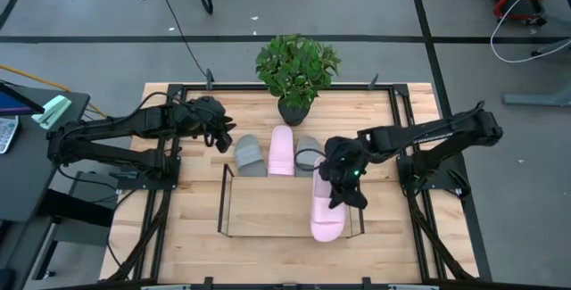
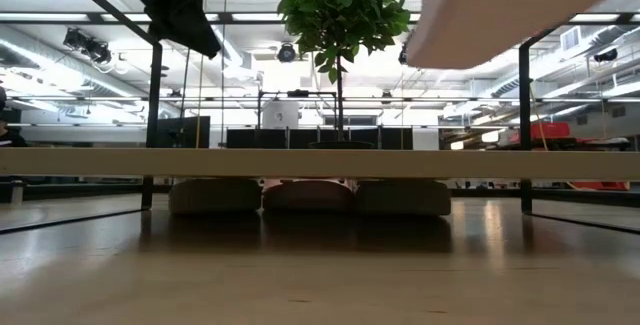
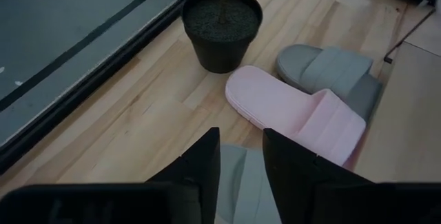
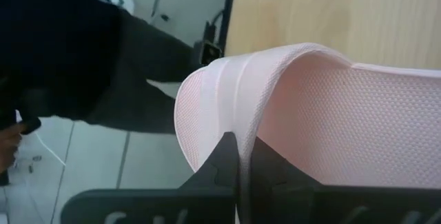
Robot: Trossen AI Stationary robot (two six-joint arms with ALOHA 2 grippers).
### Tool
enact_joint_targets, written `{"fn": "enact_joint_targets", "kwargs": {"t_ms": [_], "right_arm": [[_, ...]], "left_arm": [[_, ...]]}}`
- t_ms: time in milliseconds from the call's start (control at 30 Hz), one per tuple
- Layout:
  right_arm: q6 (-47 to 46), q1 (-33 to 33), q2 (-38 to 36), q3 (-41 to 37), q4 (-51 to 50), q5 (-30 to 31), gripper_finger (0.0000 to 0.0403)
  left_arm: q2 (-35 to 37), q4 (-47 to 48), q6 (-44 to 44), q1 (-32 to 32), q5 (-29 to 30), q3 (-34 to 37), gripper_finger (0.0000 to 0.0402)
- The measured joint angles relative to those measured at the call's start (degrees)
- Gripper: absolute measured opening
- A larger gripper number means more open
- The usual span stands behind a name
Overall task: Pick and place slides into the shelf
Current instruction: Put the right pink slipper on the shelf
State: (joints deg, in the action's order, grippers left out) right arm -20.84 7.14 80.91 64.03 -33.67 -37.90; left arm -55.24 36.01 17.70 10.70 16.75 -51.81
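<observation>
Nearest the front edge of the bench (image 1: pixel 196 236), the shelf (image 1: pixel 225 203) has one pink slide (image 1: pixel 327 211) over its right end, grasped at the strap by the right pincer (image 1: pixel 339 181), whose fingers are clenched on it; the low view shows that slide well above the board, so it is lifted, not yet set down. Behind the shelf, three slides lie in a row on the bench: a grey slide (image 1: pixel 250 154), a second pink slide (image 1: pixel 282 150) and another grey one (image 1: pixel 308 152). The left pincer (image 1: pixel 218 135) hovers near the left grey slide, fingers parted and grasping nothing. Farthest back stands a plant (image 1: pixel 296 71). Judging by this, none is shelved; four remain.
</observation>
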Motion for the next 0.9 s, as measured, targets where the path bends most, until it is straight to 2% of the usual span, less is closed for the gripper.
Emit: {"fn": "enact_joint_targets", "kwargs": {"t_ms": [267,900], "right_arm": [[3.75,1.37,2.8,0.0,-3.5,4.21,0.0009],[4.02,3.95,7.72,0.0,-4.29,8.4,0.0009]], "left_arm": [[0.0,0.42,0.12,0.0,-1.62,0.0,0.0112],[0.0,0.84,1.29,0.0,-1.64,0.0,0.0114]]}}
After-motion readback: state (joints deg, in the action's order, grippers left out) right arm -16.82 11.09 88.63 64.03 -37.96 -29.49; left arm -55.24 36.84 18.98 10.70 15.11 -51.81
